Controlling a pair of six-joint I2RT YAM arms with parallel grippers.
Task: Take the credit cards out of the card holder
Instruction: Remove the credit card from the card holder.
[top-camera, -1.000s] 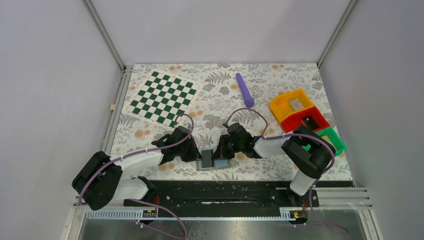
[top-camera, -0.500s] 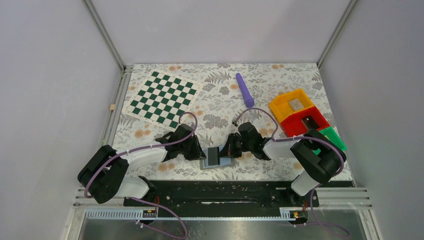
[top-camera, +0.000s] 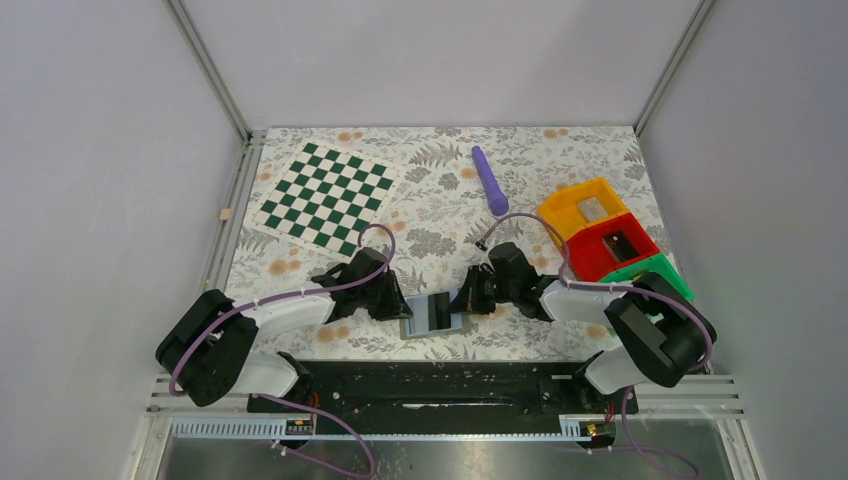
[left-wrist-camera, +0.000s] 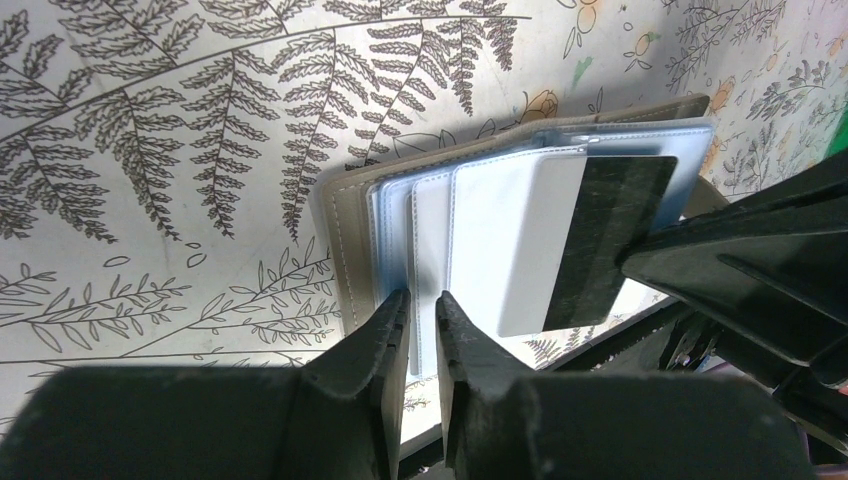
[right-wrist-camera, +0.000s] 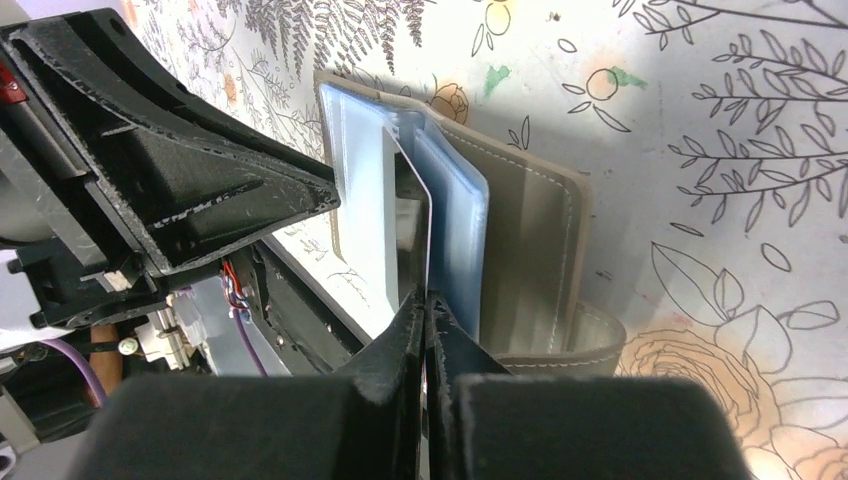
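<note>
A pale, boxed-in work cell around a fern-printed table

Plain matte grey-white walls stand at the back (top-camera: 430, 60), the left (top-camera: 90, 180) and the right (top-camera: 760, 150), meeting at two slanting aluminium corner posts (top-camera: 208, 68). The table (top-camera: 440, 190) is covered with a white cloth printed with dark line-drawn ferns and small orange flowers. Silver rails (top-camera: 228, 240) run along its left edge, and a brushed metal sheet (top-camera: 450, 455) lies along the near side. The light is soft and even, with only faint shadows
</note>
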